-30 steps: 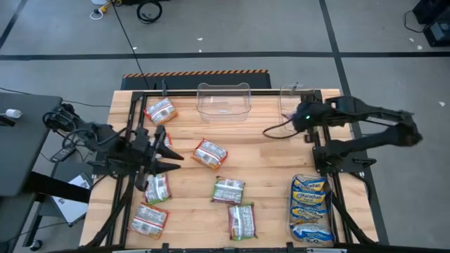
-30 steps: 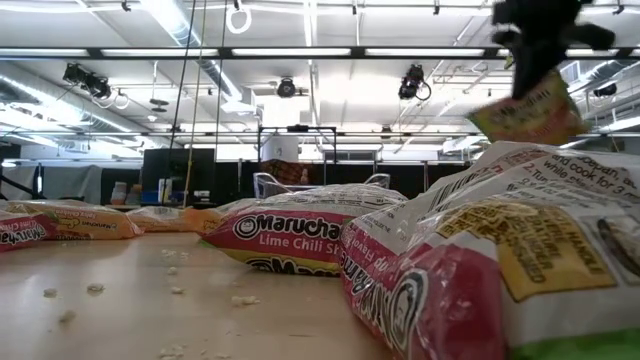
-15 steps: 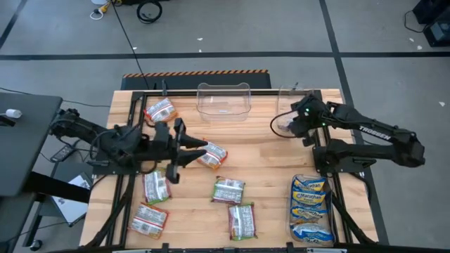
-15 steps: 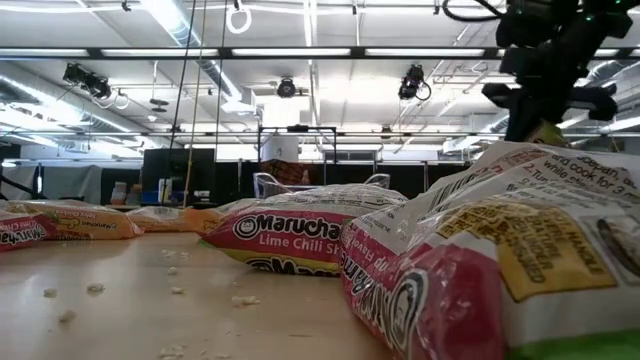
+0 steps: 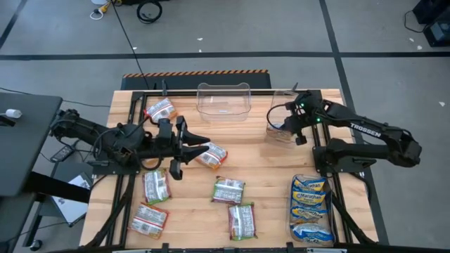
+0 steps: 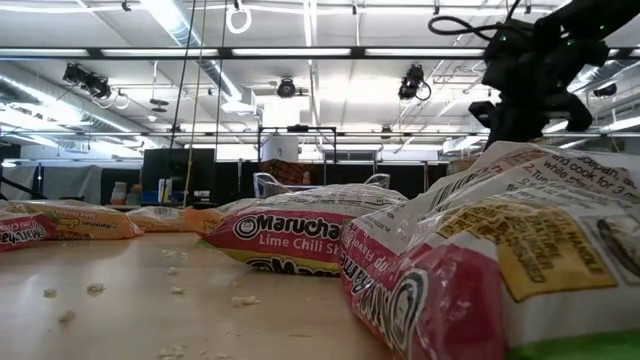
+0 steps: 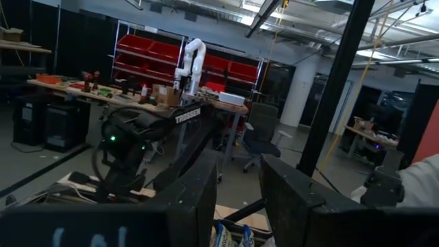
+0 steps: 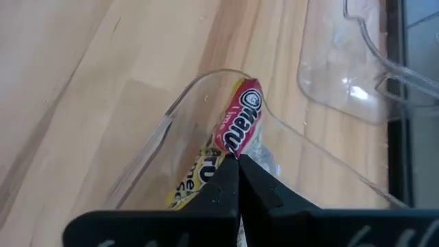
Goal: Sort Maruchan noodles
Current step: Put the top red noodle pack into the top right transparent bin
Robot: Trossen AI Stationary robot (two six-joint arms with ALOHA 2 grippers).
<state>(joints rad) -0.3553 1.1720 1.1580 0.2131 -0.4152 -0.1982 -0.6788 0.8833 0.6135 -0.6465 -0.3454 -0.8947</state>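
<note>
Red-and-white and green-and-white Maruchan packets lie flat and scattered on the wooden table, and a blue-and-yellow stack sits near the right front edge. My right gripper is over a clear bin on the table's right side. It is shut on a red-and-yellow packet that reaches down inside that bin. My left gripper is open, raised and pointing level toward the table's right. It is just left of a red-and-white packet, and its wrist view looks out across the room. My right gripper pinches the red-and-yellow packet by its upper end between the two shut fingers, coming from above and pointing down. The packet hangs below the fingers inside the clear bin, behind its notched rim. Whether it touches the bin floor is not visible.
A second clear bin stands at the far edge near the middle. More packets lie by the far left corner and along the left front. In the low view, packets fill the foreground, with crumbs on the wood.
My right gripper carried the packet from high over the far right corner down and toward the table's middle, into the clear bin. The packet dropped out of the low view. My left gripper moved right toward the red-and-white packet and stayed open.
</note>
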